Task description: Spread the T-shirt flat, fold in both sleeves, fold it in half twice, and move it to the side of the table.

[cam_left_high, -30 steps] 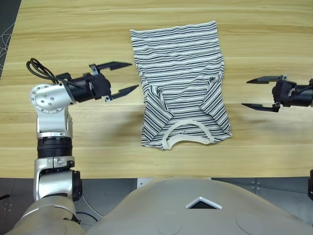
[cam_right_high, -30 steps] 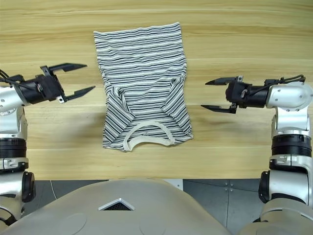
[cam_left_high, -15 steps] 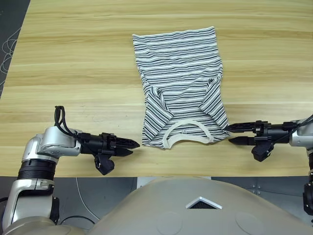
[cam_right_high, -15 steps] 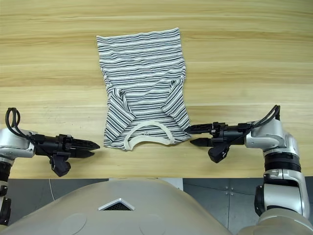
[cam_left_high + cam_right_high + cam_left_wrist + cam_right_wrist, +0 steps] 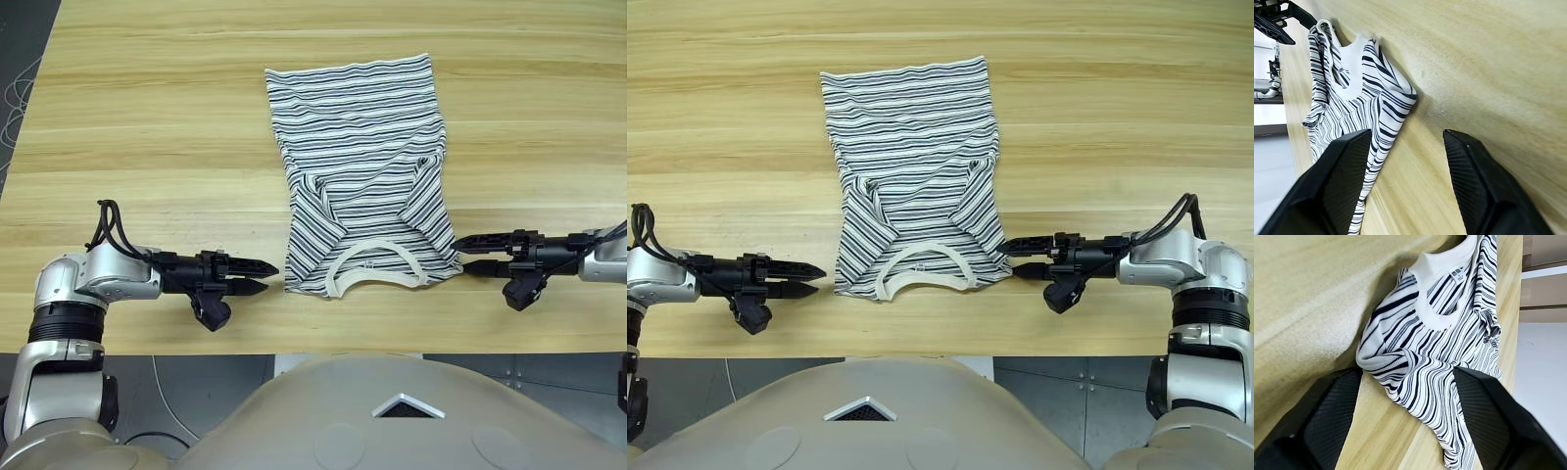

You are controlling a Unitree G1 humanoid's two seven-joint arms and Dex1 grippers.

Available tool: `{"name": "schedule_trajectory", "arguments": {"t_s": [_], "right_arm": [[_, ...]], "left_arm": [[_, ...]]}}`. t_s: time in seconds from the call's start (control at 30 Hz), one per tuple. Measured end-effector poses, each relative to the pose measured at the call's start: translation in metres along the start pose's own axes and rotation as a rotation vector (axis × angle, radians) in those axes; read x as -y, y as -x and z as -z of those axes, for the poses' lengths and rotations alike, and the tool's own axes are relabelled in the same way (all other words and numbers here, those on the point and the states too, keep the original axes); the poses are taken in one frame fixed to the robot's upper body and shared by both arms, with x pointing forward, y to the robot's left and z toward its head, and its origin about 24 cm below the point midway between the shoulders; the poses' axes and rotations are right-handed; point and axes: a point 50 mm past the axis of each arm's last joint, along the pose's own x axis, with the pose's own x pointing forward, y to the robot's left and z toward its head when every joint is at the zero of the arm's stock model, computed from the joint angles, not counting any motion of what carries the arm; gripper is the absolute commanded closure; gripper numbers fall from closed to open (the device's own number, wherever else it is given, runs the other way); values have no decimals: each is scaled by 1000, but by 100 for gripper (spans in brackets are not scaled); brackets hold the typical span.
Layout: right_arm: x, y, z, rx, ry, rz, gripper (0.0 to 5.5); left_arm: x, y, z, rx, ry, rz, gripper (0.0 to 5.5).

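Note:
A black-and-white striped T-shirt lies flat on the wooden table, with both sleeves folded in and its white collar toward me. My left gripper is open, low over the table just short of the shirt's near left corner. My right gripper is open at the near right corner, and in the right wrist view that corner lies between its fingers. The left wrist view also catches the right gripper farther off.
Bare wood extends on both sides of the shirt and beyond its far hem. The table's front edge runs just behind both grippers. Dark floor shows past the table's left edge.
Both arms dropped from mid-table beside the shirt to its near corners. Over the last half second both grippers shifted slightly away from the front edge, the right one onto the corner.

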Motion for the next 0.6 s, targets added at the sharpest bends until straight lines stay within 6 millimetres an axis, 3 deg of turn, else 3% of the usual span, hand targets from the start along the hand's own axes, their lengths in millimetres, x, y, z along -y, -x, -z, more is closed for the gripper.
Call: {"name": "schedule_trajectory", "arguments": {"t_s": [0.3, 0.6], "right_arm": [[1, -17, -11, 76, 38, 38, 205], [4, -26, -9, 69, 55, 72, 205]], "left_arm": [[-5, -17, 2, 42, -7, -68, 273], [-7, -28, 6, 35, 0, -122, 273]]}}
